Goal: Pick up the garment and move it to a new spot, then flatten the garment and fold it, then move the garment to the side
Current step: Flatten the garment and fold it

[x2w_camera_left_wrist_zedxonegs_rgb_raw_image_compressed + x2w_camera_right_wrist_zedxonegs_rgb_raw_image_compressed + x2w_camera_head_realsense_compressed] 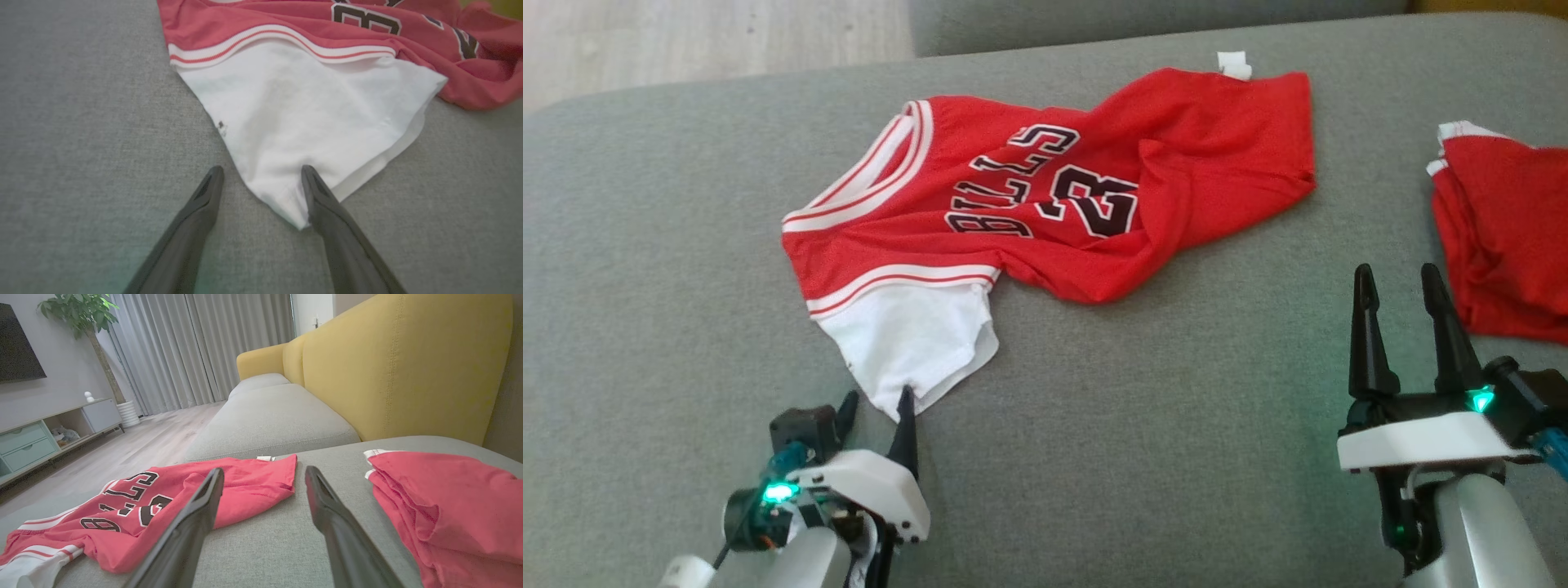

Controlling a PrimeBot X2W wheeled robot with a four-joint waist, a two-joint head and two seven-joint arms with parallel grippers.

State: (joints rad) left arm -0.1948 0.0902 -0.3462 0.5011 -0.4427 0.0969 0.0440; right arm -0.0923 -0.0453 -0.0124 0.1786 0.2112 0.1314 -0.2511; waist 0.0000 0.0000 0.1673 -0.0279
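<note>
Garment (1176,147) first: a red jersey sprawled across the grey sofa seat (1094,474), lettering up and rumpled. Its body is bunched into a ridge near the middle, and a white sleeve (907,327) trails toward me. I read this as the first pick-up, with no grip made yet.

My left end effector (878,398) is down near the cushion with its fingers apart, one on each side of the sleeve's pointed tip. In the left wrist view one finger overlaps the cloth edge and the other lies over bare upholstery. To do this well I'd push in a little deeper before closing, so I bite both layers of the sleeve (a second layer peeks out along the hem). Pinching only the very tip would likely slip.

My right end effector (1397,273), fingers also spread and holding nothing, hangs well apart from the jersey; it could take the far hem. Just beside it lies a second red garment (1511,237), apparently folded, which I must not snag. A small white tag (1233,64) sits at the jersey's far edge.
</note>
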